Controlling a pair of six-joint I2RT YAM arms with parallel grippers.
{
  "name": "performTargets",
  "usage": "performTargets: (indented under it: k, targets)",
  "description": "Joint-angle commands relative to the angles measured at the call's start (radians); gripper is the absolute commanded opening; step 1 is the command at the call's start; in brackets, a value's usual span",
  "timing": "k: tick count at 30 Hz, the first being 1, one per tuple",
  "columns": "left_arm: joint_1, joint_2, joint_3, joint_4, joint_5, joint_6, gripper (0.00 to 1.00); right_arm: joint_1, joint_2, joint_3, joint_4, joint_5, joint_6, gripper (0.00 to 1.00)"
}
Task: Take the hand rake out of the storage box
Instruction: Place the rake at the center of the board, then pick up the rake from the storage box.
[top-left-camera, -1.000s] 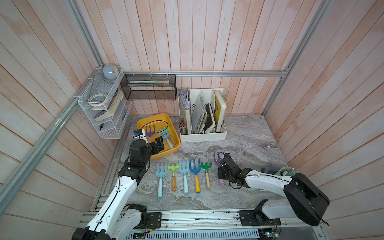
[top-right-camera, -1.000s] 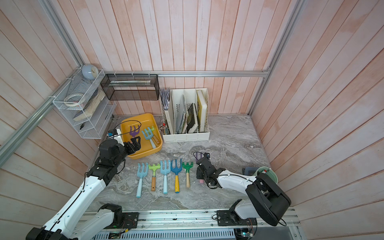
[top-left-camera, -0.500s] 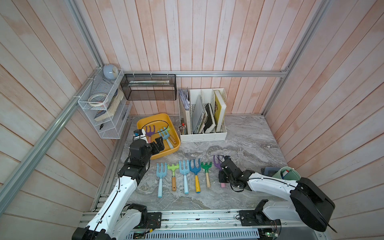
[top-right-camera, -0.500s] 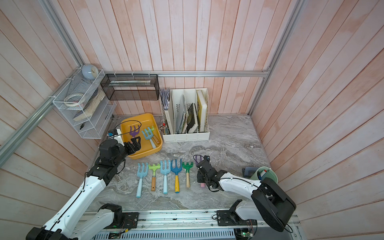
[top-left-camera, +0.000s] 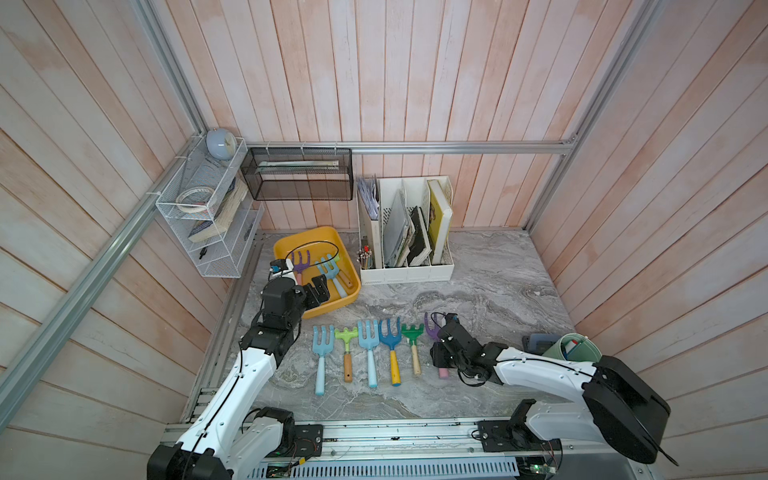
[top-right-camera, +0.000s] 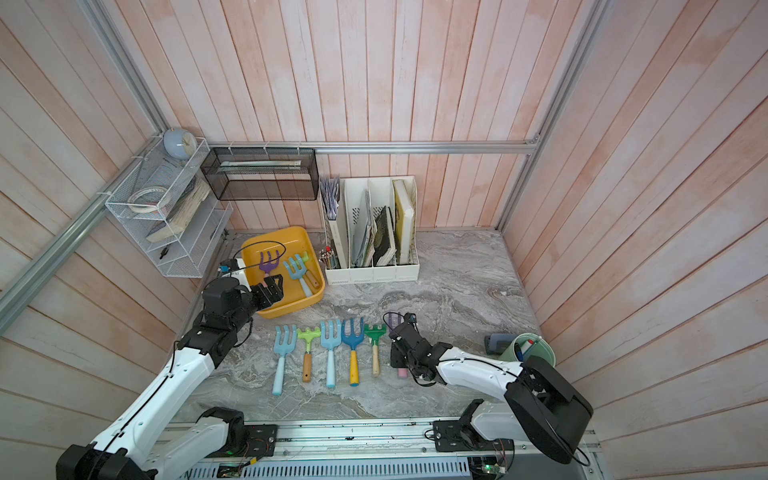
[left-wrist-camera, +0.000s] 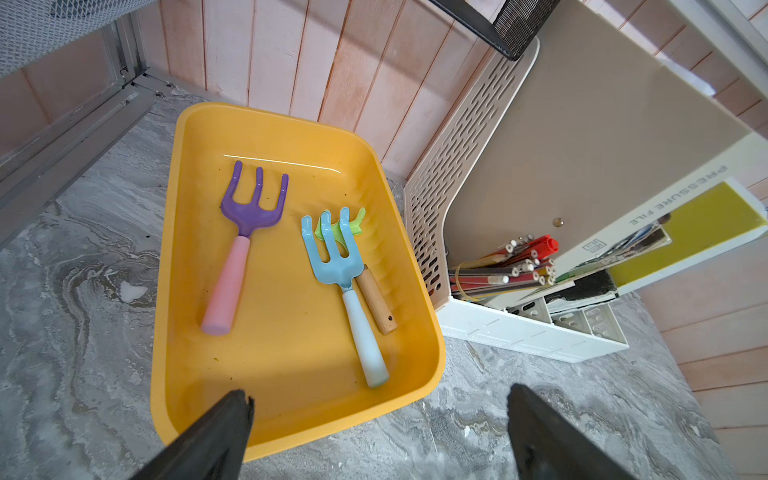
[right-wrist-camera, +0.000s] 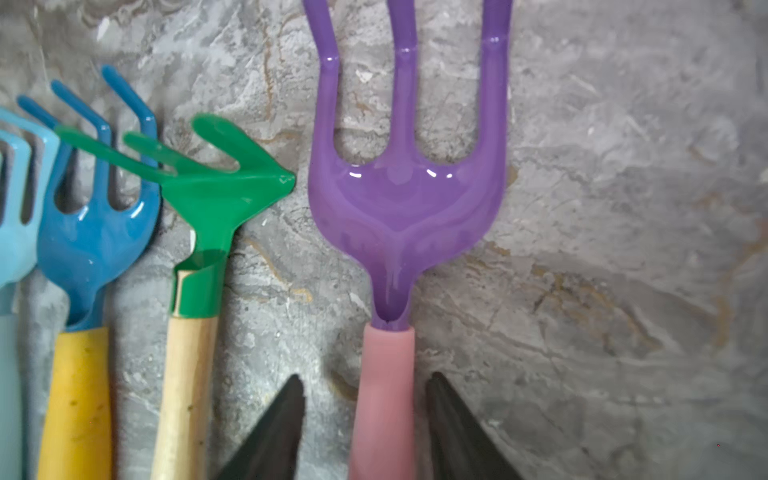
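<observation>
Left wrist view: the purple-headed rake (left-wrist-camera: 245, 232), three glossy tines on a smooth, tapering pink handle, lies flat and clear on all sides in the storage box (left-wrist-camera: 164, 291). It looks like the easiest pick. Beside it the pale blue rake (left-wrist-camera: 345, 286) rests across a lime rake (left-wrist-camera: 376, 297) with a wooden handle, and the two touch. The box is a shallow yellow plastic tray with sloping, shiny walls, standing just beside the white file organizer (left-wrist-camera: 457, 166). The left gripper (left-wrist-camera: 378, 395) hovers over the near rim with its jaws spread as wide as they go, holding nothing.

The handles are round and slick, so an off-centre pinch could squirt one sideways. A grab at the stacked pair could drag both out, or curved tines could hook the sloping wall and tip the light tray.

Further out, the right gripper (right-wrist-camera: 365, 378) straddles the pink handle of a second purple rake (right-wrist-camera: 399, 199), which lies on the grey marbled tabletop (right-wrist-camera: 623, 208) just beside a dark green rake (right-wrist-camera: 208, 195). Its jaws stand apart with a gap on each side, gripping nothing — a skewed lift could still nudge that handle.
</observation>
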Motion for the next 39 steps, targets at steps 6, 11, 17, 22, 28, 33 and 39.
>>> performTargets:
  k: [6, 11, 17, 22, 28, 33, 39]
  targets:
    - [0.017, 0.167, 0.064, -0.002, -0.048, 0.013, 1.0, -0.016, -0.194, 0.094, -0.149, 0.189, -0.074, 0.98]
    - [0.052, 0.482, 0.26, -0.056, -0.096, 0.012, 0.88, -0.127, -0.24, 0.132, 0.007, 0.158, -0.198, 0.98]
    - [0.088, 0.824, 0.571, -0.196, -0.215, 0.059, 0.68, -0.227, -0.164, 0.122, 0.132, 0.036, -0.26, 0.98]
    - [0.118, 1.007, 0.775, -0.322, -0.287, 0.127, 0.67, -0.295, -0.13, 0.101, 0.166, -0.019, -0.284, 0.98]
    - [0.151, 1.111, 0.832, -0.338, -0.242, 0.174, 0.61, -0.375, -0.151, 0.058, 0.214, -0.085, -0.309, 0.98]
    - [0.19, 1.158, 0.848, -0.342, -0.189, 0.145, 0.61, -0.397, -0.159, 0.038, 0.238, -0.114, -0.309, 0.98]
    - [0.212, 1.192, 0.859, -0.34, -0.126, 0.132, 0.56, -0.405, -0.159, 0.036, 0.241, -0.126, -0.308, 0.98]
